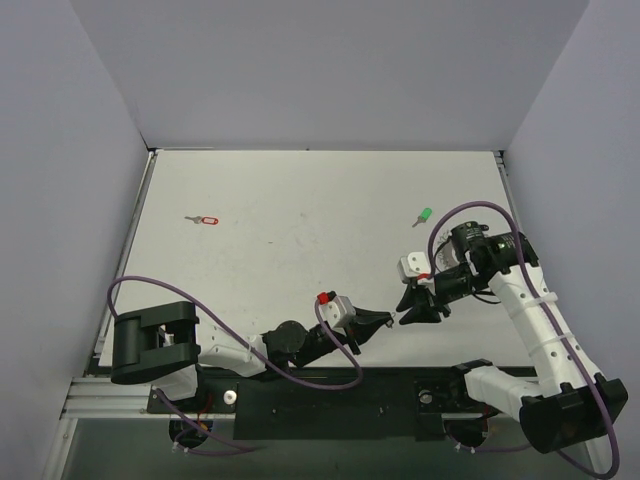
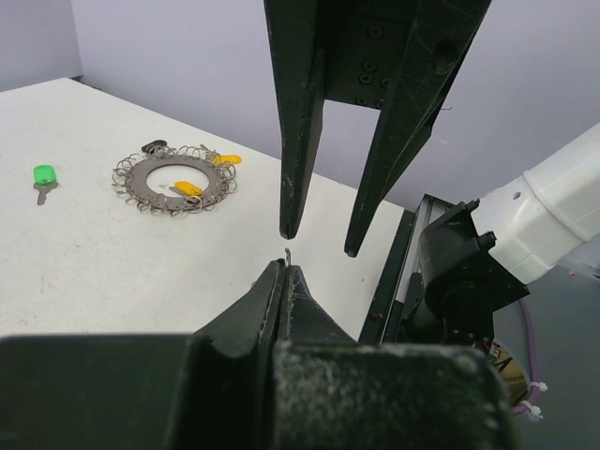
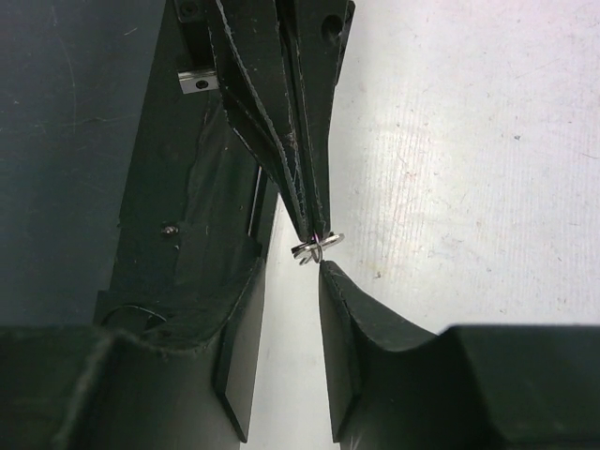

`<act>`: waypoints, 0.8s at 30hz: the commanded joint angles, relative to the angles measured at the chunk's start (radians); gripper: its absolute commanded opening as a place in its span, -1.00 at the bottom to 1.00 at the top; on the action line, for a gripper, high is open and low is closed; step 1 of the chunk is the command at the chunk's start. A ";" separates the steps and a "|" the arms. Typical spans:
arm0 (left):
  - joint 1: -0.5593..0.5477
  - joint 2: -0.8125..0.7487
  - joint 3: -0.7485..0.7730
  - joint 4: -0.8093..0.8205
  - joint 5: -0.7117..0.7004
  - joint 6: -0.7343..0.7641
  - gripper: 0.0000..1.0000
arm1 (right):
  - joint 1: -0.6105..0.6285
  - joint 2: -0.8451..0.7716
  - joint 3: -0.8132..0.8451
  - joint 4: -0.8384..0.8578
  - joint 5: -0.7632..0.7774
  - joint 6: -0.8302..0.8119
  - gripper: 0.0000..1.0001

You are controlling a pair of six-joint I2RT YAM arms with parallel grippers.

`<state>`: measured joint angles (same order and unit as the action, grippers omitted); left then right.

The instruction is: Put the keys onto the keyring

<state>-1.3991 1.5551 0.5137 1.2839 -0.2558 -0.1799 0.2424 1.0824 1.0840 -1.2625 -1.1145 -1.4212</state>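
**Left gripper** (image 1: 392,319): jaws fully closed. The tips clamp a small silver looped piece (image 3: 319,246). In the right wrist view the piece protrudes just past the closed tips. In the left wrist view only a thin metal end (image 2: 288,251) shows above them. Whether this piece is a key cannot be determined.

**Right gripper** (image 1: 405,308): jaws parted by a moderate gap and holding nothing. It faces the left gripper tip to tip. In the right wrist view the clamped piece sits at the mouth of the gap, very close to one of its fingertips (image 3: 325,272). Contact cannot be confirmed. In the left wrist view the two right fingers (image 2: 298,141) hang just beyond the left gripper's tips, one of them right above the protruding end.

**Keyring** (image 2: 136,180): lies flat on the white table (image 1: 300,200). It is well apart from the left gripper, beyond its tips and to their left in the left wrist view. Small silver pieces fringe its rim. Two yellow-headed keys (image 2: 187,188) and one dark-headed key (image 2: 155,145) lie on it. The top view shows it partly hidden under the right arm.

**Loose keys:**
- The green-headed key (image 1: 424,215) lies on the table beyond the left gripper. In the left wrist view it is further left than the keyring.
- The red-headed key (image 1: 209,220) lies well apart from the left gripper, far to its left.
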 commanded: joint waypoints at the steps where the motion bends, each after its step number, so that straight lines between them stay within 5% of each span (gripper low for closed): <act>1: -0.005 -0.021 0.019 0.345 0.018 0.002 -1.00 | -0.003 0.019 -0.004 -0.026 -0.070 -0.041 -0.50; 24: -0.005 -0.017 0.025 0.354 0.023 -0.001 -1.00 | 0.003 0.080 -0.033 -0.040 -0.100 -0.091 -0.67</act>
<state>-1.3991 1.5551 0.5137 1.2839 -0.2489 -0.1799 0.2428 1.1526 1.0576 -1.2610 -1.1446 -1.4719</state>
